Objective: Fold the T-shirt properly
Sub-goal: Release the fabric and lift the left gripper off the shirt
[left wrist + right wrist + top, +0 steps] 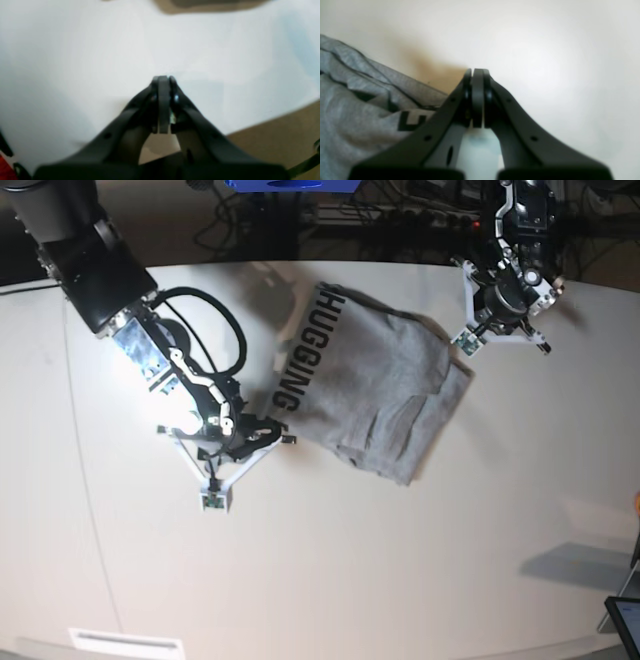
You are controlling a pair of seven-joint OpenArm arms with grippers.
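The grey T-shirt [385, 395] lies crumpled into a rough, partly folded heap in the middle of the white table [400, 560]. Its black lettering [300, 350] runs along its left edge. My right gripper [232, 442] sits just left of that edge, shut and holding nothing. In the right wrist view the shut gripper [476, 70] points at bare table, with the T-shirt [357, 110] and part of the lettering [411, 121] at lower left. My left gripper [503, 308] hangs beside the shirt's far right corner. It is shut and holding nothing [163, 77], over bare table.
The table's edge and the brown floor [275, 140] show at the lower right of the left wrist view. A blue object [290, 184] and cables lie beyond the far edge. A dark device [625, 620] stands at the lower right corner, and a white strip [125, 642] lies at the near left.
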